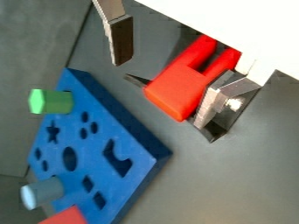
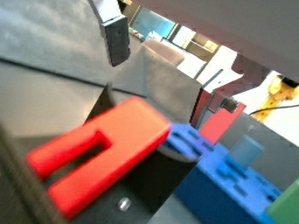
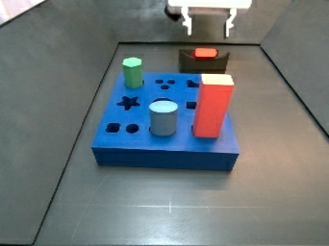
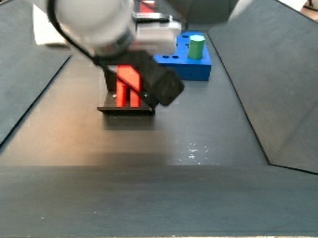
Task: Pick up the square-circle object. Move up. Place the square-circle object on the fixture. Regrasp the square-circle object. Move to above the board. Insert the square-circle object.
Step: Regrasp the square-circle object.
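Note:
The square-circle object (image 3: 203, 55), a bright red blocky peg, lies on the dark fixture (image 3: 202, 65) behind the blue board (image 3: 167, 130). My gripper (image 3: 209, 27) hangs open just above it. In a wrist view the red object (image 1: 184, 80) lies between my spread fingers (image 1: 117, 39), and a gap shows between that finger and the object. It also shows in a wrist view (image 2: 100, 149) resting on the fixture (image 2: 163, 179), and in a side view (image 4: 128, 82) on the fixture (image 4: 126, 110), where the arm hides my fingers.
On the board stand a green cylinder (image 3: 133, 71), a grey cylinder (image 3: 164, 117) and a tall orange-red pillar with a pale top (image 3: 214, 106). Star, round and square holes show in its top (image 1: 82, 149). Dark sloped walls bound the floor.

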